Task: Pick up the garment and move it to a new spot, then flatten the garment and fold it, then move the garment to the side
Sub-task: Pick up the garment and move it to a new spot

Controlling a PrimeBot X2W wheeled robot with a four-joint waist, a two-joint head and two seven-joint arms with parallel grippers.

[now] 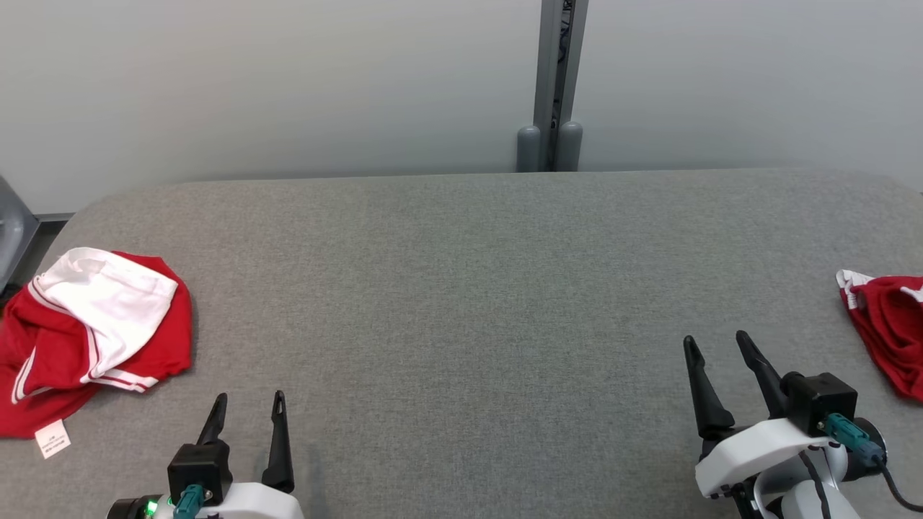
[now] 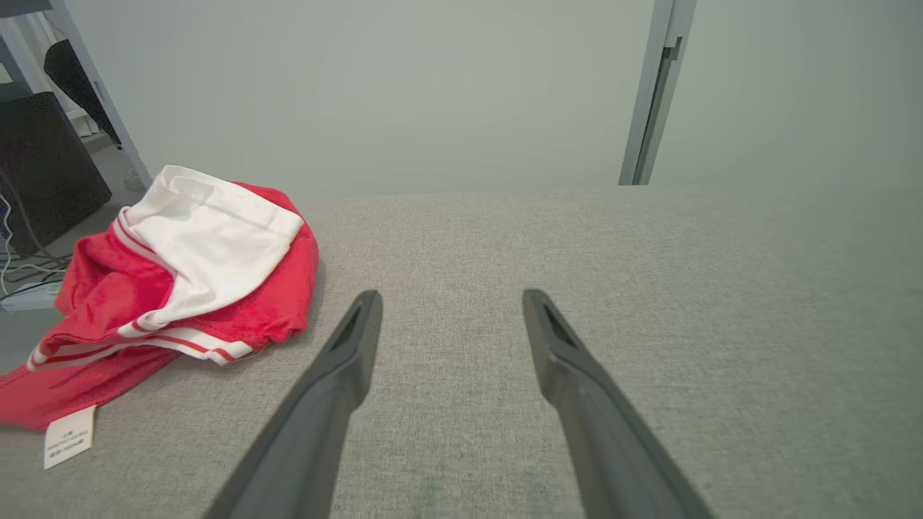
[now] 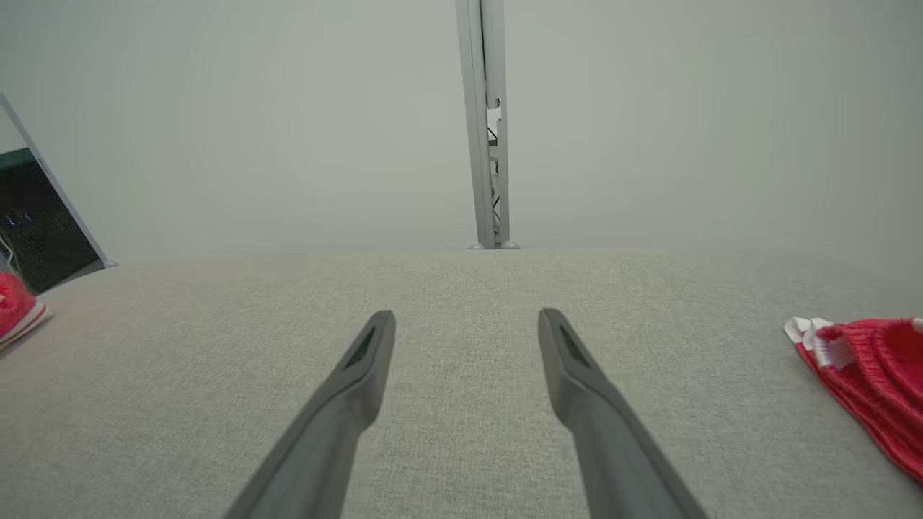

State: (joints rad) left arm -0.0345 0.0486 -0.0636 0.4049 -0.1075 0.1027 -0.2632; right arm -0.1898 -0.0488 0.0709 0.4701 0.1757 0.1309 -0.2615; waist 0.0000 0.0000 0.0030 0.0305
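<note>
The garment (image 1: 94,324) lies crumpled at the table's left edge: red cloth with a white sleeve on top, red-white striped trim and a small white care label (image 1: 52,438) at its near corner. The left wrist view has it to the upper left (image 2: 209,245) of the fingers, and a sliver of it sits at the left edge of the right wrist view (image 3: 14,306). My left gripper (image 1: 249,396) (image 2: 451,295) stands open just right of it, apart from it, over the grey cloth. My right gripper (image 1: 716,337) (image 3: 466,314) is open at the near right, holding nothing.
A second red cloth with white trim (image 1: 890,324) (image 3: 872,360) lies at the table's right edge, right of my right gripper. The grey fabric table (image 1: 461,288) reaches back to a pale wall with a grey post (image 1: 554,86). Dark equipment (image 2: 36,166) stands off the left side.
</note>
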